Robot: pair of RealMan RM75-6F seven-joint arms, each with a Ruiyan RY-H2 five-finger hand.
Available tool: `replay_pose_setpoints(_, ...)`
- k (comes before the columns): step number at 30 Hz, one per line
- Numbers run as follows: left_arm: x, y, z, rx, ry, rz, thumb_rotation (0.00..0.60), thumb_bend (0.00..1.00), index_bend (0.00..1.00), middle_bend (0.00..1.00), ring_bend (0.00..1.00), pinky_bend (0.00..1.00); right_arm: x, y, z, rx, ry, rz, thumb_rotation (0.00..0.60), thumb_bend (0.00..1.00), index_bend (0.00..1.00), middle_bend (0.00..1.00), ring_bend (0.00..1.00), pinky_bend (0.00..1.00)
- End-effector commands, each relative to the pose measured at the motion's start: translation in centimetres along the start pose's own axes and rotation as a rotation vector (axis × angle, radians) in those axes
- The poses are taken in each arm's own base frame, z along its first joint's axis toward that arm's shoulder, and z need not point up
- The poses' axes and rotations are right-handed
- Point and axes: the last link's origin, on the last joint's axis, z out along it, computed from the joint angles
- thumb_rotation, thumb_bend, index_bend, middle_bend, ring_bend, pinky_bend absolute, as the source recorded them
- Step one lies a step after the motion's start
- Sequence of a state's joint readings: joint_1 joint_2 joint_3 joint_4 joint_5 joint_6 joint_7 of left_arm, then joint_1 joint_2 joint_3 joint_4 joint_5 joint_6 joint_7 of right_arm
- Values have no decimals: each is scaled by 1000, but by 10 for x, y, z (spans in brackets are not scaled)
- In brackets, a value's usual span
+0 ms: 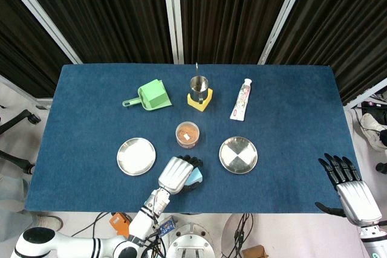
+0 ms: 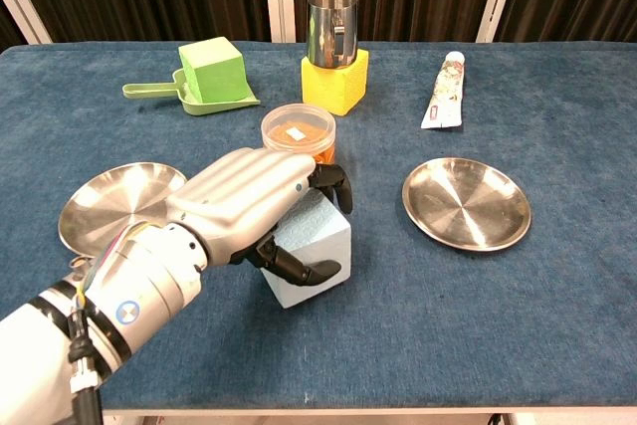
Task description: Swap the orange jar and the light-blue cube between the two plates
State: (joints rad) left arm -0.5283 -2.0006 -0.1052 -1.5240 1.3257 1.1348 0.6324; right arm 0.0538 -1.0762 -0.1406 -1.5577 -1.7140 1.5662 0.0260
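My left hand (image 1: 178,174) (image 2: 257,208) grips the light-blue cube (image 2: 315,249) (image 1: 195,176) and holds it on the cloth between the two plates, near the table's front edge. The orange jar (image 1: 187,135) (image 2: 298,131) stands on the cloth just behind the hand, partly hidden in the chest view. The left plate (image 1: 136,156) (image 2: 114,201) and the right plate (image 1: 238,154) (image 2: 466,202) both hold nothing. My right hand (image 1: 352,187) hangs beyond the table's front right corner, fingers spread, holding nothing.
At the back stand a green dustpan with a green block (image 1: 151,95) (image 2: 209,72), a steel cup on a yellow block (image 1: 199,90) (image 2: 333,47), and a white tube (image 1: 240,99) (image 2: 444,91).
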Motion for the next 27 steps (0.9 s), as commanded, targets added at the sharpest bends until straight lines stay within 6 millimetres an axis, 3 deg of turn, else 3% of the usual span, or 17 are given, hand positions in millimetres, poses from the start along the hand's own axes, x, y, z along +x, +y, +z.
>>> replay_pose_setpoints(1,6,1,-1,-18,12,-19,600,5,125,140,93,221,0,0,0,0,0,0,528,161,0,0,0,0)
replay_pose_setpoints(6,30,13,-8,-106,22,-143,582,0,89,12,17,167,-2,0,2,-6,-10,-8,530,161,0,0,0,0)
replay_pose_setpoints(10,58,20,-2,-144,64,-273,552,0,87,0,4,152,-2,-1,1,-5,-9,-8,532,161,0,0,0,0)
replay_pose_setpoints(15,91,0,36,-61,193,-286,543,0,87,7,4,142,1,1,-1,-11,-1,1,531,161,0,0,0,0)
replay_pose_setpoints(20,86,-25,73,85,175,-246,533,0,87,10,4,129,2,2,1,-13,-3,4,532,161,0,0,0,0)
replay_pose_setpoints(27,57,-40,90,156,66,-145,516,0,87,19,1,82,4,5,3,-11,-8,16,532,161,0,0,0,0)
